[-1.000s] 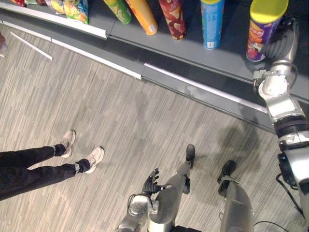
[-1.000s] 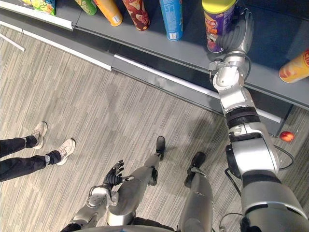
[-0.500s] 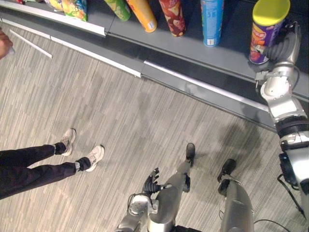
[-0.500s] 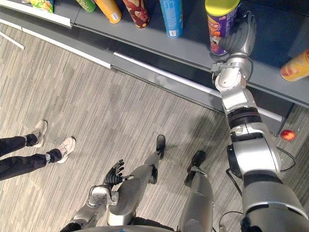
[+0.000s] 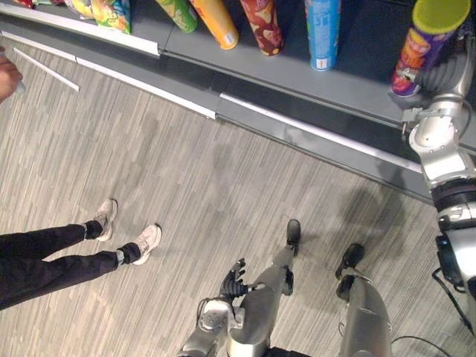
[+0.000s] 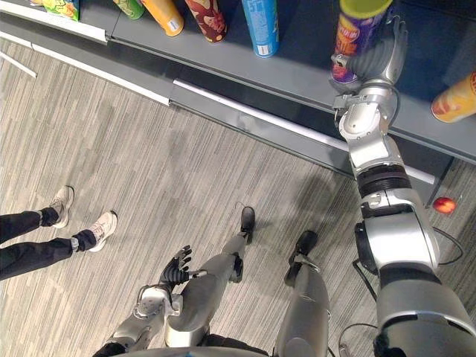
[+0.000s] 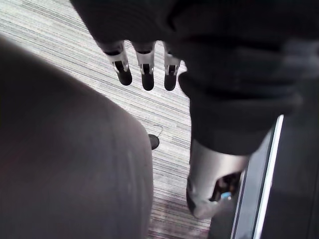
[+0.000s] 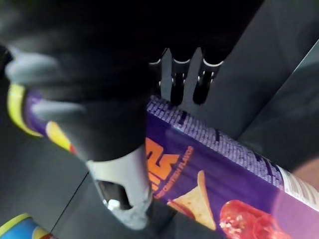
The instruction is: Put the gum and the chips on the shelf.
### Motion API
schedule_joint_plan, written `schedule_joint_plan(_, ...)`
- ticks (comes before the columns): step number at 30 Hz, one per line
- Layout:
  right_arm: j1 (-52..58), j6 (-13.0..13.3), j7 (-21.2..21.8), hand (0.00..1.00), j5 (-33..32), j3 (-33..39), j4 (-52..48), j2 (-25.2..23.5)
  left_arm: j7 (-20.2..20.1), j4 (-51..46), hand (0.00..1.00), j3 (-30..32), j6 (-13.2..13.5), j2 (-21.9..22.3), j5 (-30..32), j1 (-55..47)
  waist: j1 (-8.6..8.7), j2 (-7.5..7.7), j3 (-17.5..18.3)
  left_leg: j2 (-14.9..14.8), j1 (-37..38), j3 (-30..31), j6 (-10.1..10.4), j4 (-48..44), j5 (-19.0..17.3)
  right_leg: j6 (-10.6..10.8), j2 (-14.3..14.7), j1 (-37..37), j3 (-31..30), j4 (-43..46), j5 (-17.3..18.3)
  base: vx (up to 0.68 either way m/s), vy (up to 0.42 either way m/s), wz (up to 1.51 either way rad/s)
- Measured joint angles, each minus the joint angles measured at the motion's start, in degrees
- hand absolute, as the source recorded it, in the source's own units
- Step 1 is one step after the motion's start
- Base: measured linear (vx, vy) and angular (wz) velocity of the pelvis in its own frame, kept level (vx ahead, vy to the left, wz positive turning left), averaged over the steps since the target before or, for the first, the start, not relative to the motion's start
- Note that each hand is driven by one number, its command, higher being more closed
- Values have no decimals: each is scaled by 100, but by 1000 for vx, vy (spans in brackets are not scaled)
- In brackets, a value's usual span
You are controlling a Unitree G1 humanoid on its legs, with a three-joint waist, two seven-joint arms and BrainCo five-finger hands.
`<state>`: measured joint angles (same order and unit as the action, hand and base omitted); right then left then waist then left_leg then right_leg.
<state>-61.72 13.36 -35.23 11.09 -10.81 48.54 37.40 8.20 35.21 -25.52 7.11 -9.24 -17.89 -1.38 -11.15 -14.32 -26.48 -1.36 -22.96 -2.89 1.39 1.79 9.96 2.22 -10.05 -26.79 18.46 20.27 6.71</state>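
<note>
Right hand [image 6: 381, 53] is up at the dark grey shelf [image 5: 297, 72], on the tall purple chips can with a yellow-green lid [image 6: 357, 33]. In the right wrist view the thumb crosses one side of the can and the fingers [image 8: 182, 82] reach round the other, but the hand is opening, not closed on it. The can's base looks to be on the shelf board near the front edge. I can't tell if the full weight is down yet.

Left hand [image 5: 234, 281] hangs low by the robot's side with fingers loose and straight, holding nothing, so no gum there.

The blue can [image 5: 321, 33] and red patterned can [image 5: 260, 26] stand further left on the same shelf, well apart from the purple one. An orange can standing upright is near the hand on its right. A person's legs and pale shoes [image 5: 126, 239] are on the grey plank floor [image 5: 223, 171], well clear.

Judged step: seating and letting go of the chips.
- Press the base flat and push it a bit deeper from the edge.
- Get the can upright before letting go.
- Open thumb and fingers together so neither drags it.
- Back the hand straight out toward the robot, not sideways, since a tall can tips easily and the orange can is close on the right
</note>
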Motion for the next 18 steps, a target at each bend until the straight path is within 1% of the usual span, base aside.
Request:
schedule_joint_plan(14, 27, 6, -59, 0, -41, 31, 1, -1, -3, 0, 0, -4, -9, 5, 0, 6, -2, -2, 2, -16, 2, -16, 9, -10, -6, -1, 13, 1, -7, -14, 0, 0, 0, 0)
schedule_joint_plan(18, 149, 107, -72, 0, -49, 150, 1, -23, -3, -1, 0, -4, -9, 5, 0, 7, -2, -2, 2, -27, 6, -29, 17, -62, -14, -2, 19, 21, -15, -11, -2, 0, 0, 0)
